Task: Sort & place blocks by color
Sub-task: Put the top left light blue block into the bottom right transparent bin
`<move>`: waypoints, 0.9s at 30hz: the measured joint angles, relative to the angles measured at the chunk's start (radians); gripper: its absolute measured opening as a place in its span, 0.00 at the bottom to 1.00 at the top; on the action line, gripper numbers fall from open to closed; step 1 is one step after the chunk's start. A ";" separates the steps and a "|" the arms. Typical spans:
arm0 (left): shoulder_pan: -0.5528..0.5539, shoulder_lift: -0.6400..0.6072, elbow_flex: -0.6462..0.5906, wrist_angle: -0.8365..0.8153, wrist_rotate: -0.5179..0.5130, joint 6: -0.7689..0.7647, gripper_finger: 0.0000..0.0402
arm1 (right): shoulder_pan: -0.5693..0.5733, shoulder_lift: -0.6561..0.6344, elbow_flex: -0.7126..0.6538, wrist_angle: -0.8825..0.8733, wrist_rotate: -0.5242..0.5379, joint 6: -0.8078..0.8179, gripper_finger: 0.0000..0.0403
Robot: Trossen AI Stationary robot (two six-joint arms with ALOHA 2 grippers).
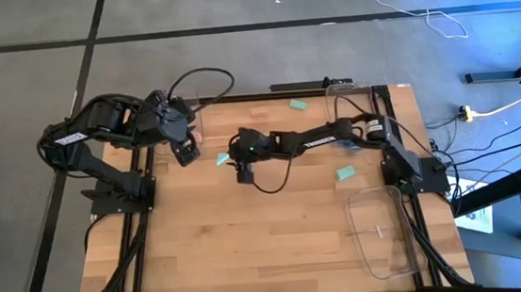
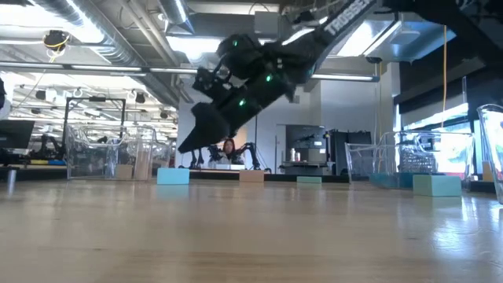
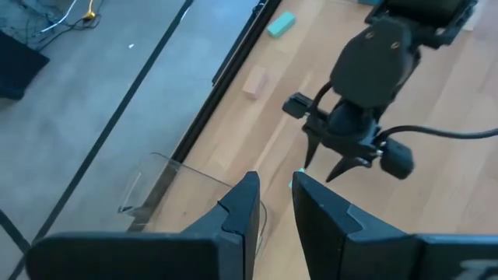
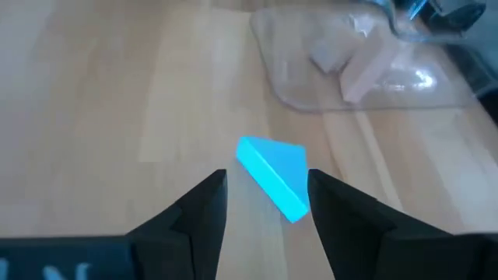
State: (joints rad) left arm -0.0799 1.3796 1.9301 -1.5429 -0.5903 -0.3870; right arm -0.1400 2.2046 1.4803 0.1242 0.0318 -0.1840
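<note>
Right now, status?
Right gripper open, above blue wedge block, not gripped. Left gripper empty, hovering beside clear tray. Nothing blocking.

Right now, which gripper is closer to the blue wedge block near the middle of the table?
Right. The right gripper hangs open directly over the blue wedge block, its fingers still above it. The left gripper sits off to the block's side by the clear tray, empty.

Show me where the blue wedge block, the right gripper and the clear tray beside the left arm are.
blue wedge block (image 4: 274,176): right wrist view, on its top face.
right gripper (image 4: 264,204): right wrist view, midway between its open fingertips.
clear tray (image 3: 167,180): left wrist view, on its transparent wall.
</note>
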 joint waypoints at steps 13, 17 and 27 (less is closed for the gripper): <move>0.000 0.000 0.000 -0.002 -0.005 0.004 0.18 | -0.061 0.096 0.000 0.155 0.000 0.045 0.45; 0.000 0.000 0.000 -0.003 -0.005 0.004 0.18 | -0.065 0.111 0.000 0.155 -0.022 0.023 0.45; 0.000 0.000 0.000 -0.022 -0.029 0.005 0.18 | -0.069 0.111 0.000 0.161 -0.061 -0.021 0.45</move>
State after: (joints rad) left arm -0.0799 1.3796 1.9301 -1.5650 -0.6189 -0.3824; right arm -0.2093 2.3161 1.4807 0.2855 -0.0295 -0.2052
